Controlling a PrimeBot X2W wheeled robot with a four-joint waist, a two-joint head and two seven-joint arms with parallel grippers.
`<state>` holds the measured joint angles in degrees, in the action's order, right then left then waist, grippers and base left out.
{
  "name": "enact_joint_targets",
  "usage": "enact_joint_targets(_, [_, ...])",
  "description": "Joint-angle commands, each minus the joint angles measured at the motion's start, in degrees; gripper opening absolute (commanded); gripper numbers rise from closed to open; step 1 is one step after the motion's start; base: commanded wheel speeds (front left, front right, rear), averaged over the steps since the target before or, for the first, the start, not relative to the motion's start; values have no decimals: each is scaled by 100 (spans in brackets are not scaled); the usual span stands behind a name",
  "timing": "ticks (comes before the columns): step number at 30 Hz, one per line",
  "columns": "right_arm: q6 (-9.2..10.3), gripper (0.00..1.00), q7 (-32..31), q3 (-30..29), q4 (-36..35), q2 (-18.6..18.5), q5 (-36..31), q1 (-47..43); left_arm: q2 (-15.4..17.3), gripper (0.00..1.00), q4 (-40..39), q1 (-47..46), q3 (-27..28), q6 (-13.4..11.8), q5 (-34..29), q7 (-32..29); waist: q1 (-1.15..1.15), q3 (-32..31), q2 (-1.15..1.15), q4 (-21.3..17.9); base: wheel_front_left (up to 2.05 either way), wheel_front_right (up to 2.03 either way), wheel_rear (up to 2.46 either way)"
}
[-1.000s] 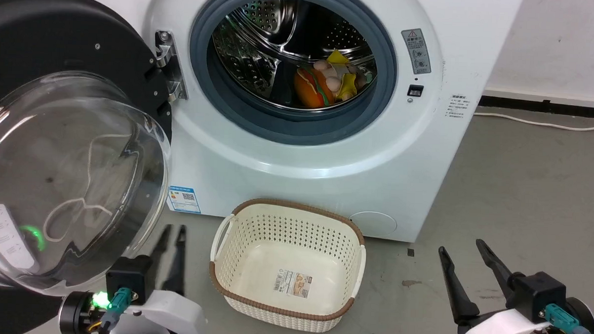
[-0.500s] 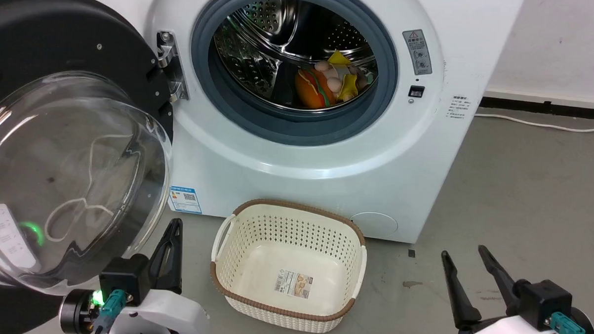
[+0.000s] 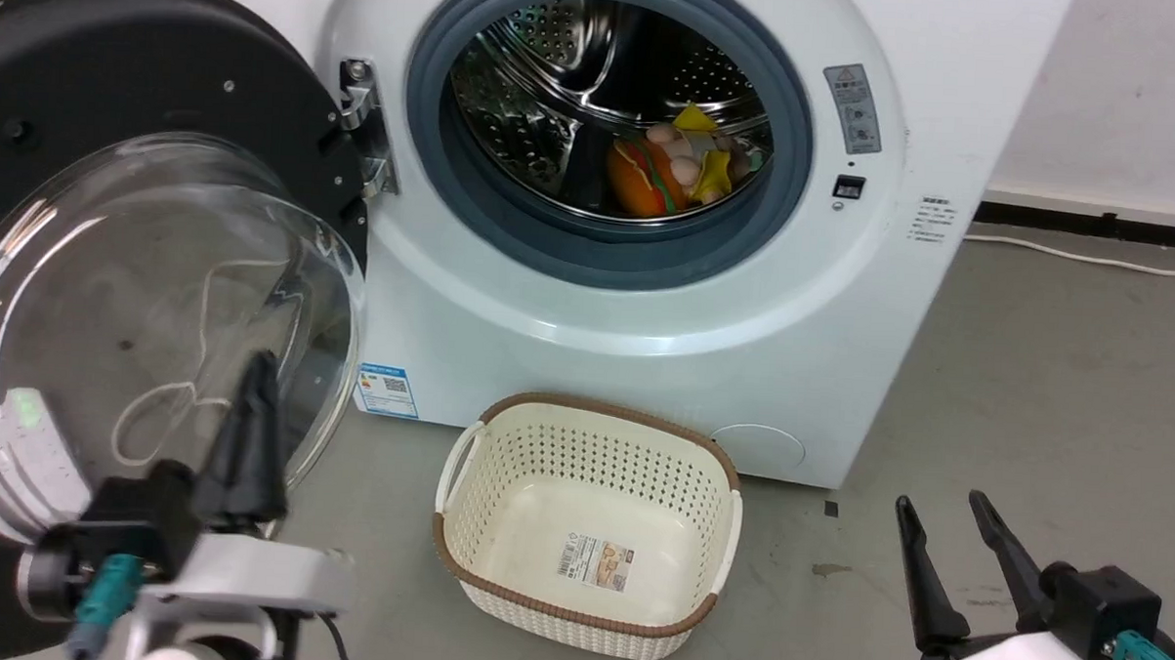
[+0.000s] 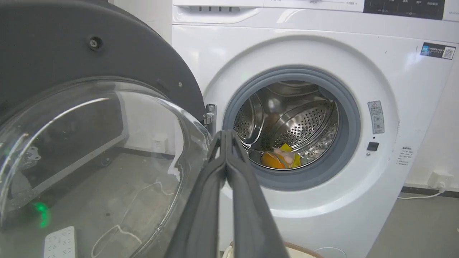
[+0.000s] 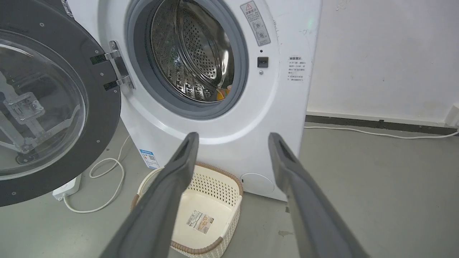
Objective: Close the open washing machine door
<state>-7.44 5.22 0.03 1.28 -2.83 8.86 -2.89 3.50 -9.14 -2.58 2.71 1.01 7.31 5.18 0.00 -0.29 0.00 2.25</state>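
Observation:
The washing machine door (image 3: 117, 89) stands swung wide open at the left, its black rim around a bulging clear glass bowl, hinged to the white washing machine (image 3: 645, 352). My left gripper (image 3: 259, 362) is shut, with nothing between its fingers, raised in front of the lower right of the glass bowl; I cannot tell whether it touches. In the left wrist view the shut left gripper (image 4: 224, 133) points just right of the door (image 4: 107, 53), towards the drum opening. My right gripper (image 3: 939, 501) is open and low over the floor at the right, and it (image 5: 233, 135) faces the machine (image 5: 222, 143).
A cream perforated basket (image 3: 604, 406) sits on the floor before the machine, between my arms. Soft toys (image 3: 671, 167) lie in the steel drum. A white cable and power strip (image 5: 66, 188) lie on the floor under the door. Grey floor stretches to the right.
My left gripper has risen and moved left, from above the floor beside the basket to in front of the glass bowl, its fingers now together. The head camera shifted slightly. The right gripper barely moved.

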Motion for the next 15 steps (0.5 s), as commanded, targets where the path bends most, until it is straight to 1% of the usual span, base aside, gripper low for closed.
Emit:
enact_joint_targets(1, [-2,100,47,-20,21,-2,74,-101,55,0,-98,-89,55,-12,58,51,0,-3,0,32,0,0,0])
enact_joint_targets(6, [-2,100,107,-59,48,-2,181,-153,164,0,-390,-241,402,-18,195,111,0,-5,0,176,0,0,0])
enact_joint_targets(12, [-2,100,179,-94,68,-2,299,-199,357,0,-601,-389,947,-63,373,183,0,18,0,402,0,0,0])
enact_joint_targets(13, [-2,100,215,-107,76,-2,348,-208,458,0,-628,-451,1287,-91,496,219,0,52,0,526,0,0,0])
enact_joint_targets(15, [-2,100,239,-115,83,-2,378,-211,526,0,-623,-469,1530,-106,556,243,0,77,0,608,0,0,0])
